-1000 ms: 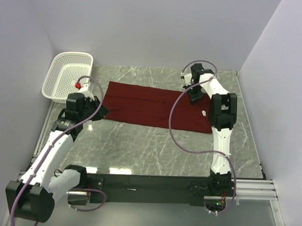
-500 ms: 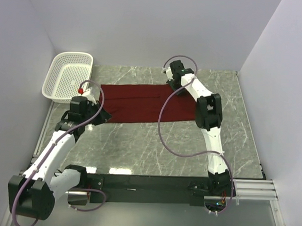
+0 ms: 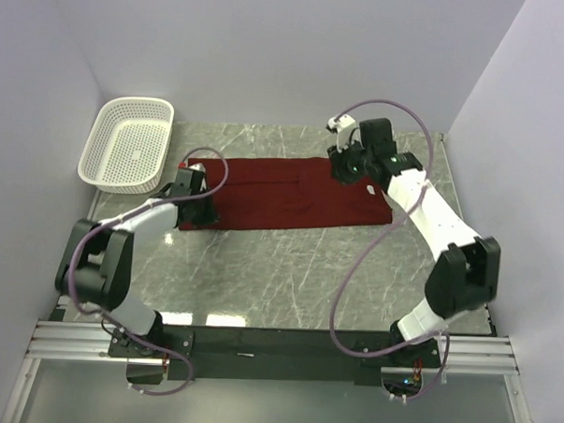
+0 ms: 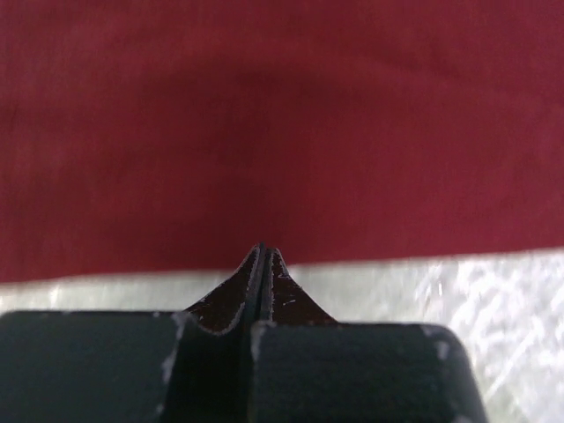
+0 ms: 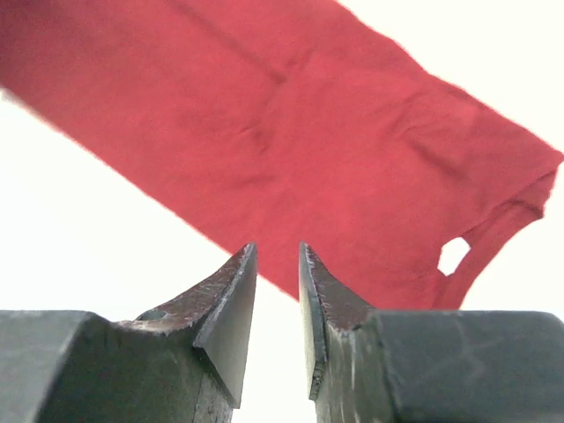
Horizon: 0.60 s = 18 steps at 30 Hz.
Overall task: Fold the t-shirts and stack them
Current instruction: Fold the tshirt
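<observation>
Maroon cotton, the t-shirt (image 3: 292, 193) lies flat on the marble bench (image 3: 288, 277) as a long band running left to right, sleeves tucked in, with its neck end to the right, where a small white patch (image 5: 454, 256) shows that may be the label or a gap in the neckline; I cannot tell which. The lengthwise folds look done, so by my reading the step in hand is the crosswise fold that shortens the band. The left fingers (image 4: 263, 269) sit low at the band's left end, clenched tip to tip right at the near edge of the cloth; whether any hem is pinched between them cannot be told from the wrist view. The right fingers (image 3: 344, 169) hover above the near edge towards the neck end, parted by a narrow gap and grasping nothing. The next move probably calls for a sure pinch through every layer at one end, a second hold on that end's other corner, then a level carry over to the opposite end so the edges meet squarely. A white mesh basket (image 3: 125, 158) stands at the far left corner, well apart from the shirt.
</observation>
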Each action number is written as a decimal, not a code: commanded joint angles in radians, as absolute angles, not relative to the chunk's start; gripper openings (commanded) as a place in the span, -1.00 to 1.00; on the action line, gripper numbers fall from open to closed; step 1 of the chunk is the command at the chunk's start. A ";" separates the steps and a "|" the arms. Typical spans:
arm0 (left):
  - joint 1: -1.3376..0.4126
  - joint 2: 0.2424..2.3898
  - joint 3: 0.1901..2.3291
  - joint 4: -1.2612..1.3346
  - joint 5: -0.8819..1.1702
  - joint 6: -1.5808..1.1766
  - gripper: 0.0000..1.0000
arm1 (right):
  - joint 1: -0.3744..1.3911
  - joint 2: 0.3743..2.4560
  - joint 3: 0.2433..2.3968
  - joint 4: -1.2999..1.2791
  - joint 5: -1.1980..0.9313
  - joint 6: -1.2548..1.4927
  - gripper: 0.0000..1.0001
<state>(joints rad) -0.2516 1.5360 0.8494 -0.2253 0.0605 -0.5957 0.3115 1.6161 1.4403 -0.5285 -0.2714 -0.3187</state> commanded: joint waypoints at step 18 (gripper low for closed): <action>-0.434 1.522 0.717 -0.170 -0.063 -0.705 -0.99 | 0.227 1.236 1.105 -0.515 -0.482 -0.279 -0.32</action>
